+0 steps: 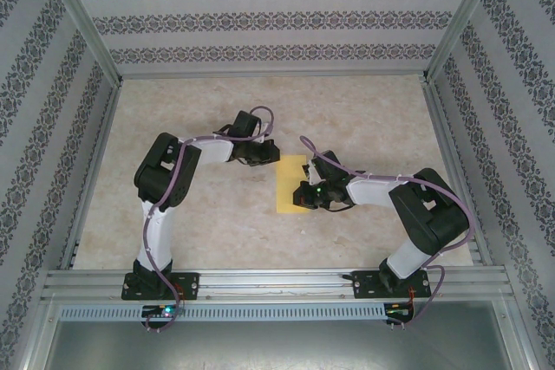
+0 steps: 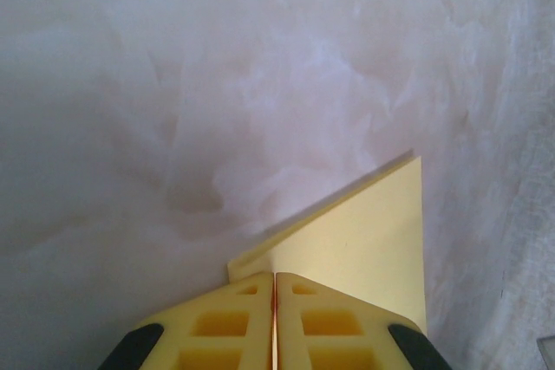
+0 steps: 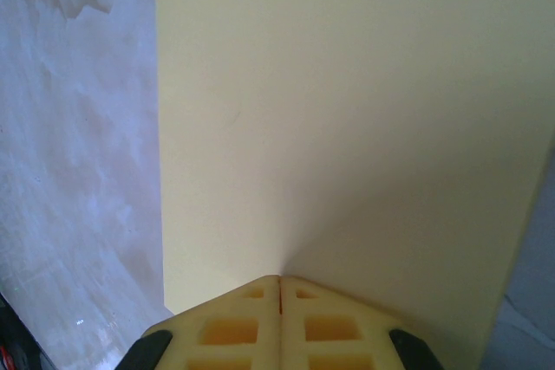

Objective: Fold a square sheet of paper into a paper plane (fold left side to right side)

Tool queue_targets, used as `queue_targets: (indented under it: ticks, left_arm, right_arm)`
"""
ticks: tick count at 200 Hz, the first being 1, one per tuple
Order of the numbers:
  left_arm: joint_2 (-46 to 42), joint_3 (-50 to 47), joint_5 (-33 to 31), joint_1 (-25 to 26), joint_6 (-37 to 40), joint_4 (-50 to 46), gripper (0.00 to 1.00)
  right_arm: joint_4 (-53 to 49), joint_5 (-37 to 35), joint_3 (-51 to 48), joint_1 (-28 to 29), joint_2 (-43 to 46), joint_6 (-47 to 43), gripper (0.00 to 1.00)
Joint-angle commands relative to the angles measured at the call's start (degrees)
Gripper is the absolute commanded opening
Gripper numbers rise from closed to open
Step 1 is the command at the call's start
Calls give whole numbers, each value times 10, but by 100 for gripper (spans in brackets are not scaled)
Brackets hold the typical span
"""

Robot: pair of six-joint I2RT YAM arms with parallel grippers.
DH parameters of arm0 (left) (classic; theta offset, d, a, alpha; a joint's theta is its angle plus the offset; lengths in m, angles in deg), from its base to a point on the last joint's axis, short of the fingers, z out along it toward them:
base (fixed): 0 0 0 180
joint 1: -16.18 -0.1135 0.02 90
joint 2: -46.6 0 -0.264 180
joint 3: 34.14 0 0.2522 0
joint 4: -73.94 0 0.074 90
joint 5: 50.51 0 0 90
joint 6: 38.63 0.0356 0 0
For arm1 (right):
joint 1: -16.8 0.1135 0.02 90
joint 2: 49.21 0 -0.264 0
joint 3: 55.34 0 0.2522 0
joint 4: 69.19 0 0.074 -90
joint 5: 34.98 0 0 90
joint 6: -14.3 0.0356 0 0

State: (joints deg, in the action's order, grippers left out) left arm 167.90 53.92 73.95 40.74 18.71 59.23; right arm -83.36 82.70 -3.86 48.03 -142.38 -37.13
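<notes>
Marbled table [image 1: 364,119] under yellow paper [image 1: 287,186]

Marbled beige tabletop [image 1: 217,231] spreads across the middle of a boxed enclosure, its pale veining blurred at close range in both wrist views. White wallpaper with dark damask bands covers the back wall [image 1: 260,22] at 12 o'clock, and matching side walls stand at 9 o'clock [image 1: 43,127] and 3 o'clock [image 1: 512,127]. Aluminium posts [image 1: 82,19] rise at the far corners, at 11 and 1 o'clock. A ribbed aluminium rail [image 1: 277,283] runs along the 6 o'clock edge. A perforated strip [image 1: 277,311] lies just below it, then a plain grey metal sheet [image 1: 277,344]. The light is soft and even, and shadows are faint.
</notes>
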Motion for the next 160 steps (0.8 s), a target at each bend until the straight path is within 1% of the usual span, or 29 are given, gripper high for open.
queue_targets:
  ticks: [1, 46, 77, 127, 160]
  left_arm:
    - [32, 23, -69, -24, 24, 20, 9]
    - [42, 48, -71, -33, 24, 13, 9]
    - [30, 57, -72, -33, 31, 3, 9]
    - [-35, 37, -77, -34, 49, -10, 9]
    - [-103, -32, -56, -28, 36, 10, 9]
  right_arm:
    - [-91, -60, -30, -11, -25, -15, 0]
    - [-90, -58, -30, -11, -23, -12, 0]
    - [-84, -55, -32, -10, -20, -7, 0]
    - [-68, -47, -33, -7, -18, 1, 0]
    - [-64, -48, -37, -5, -14, 5, 0]
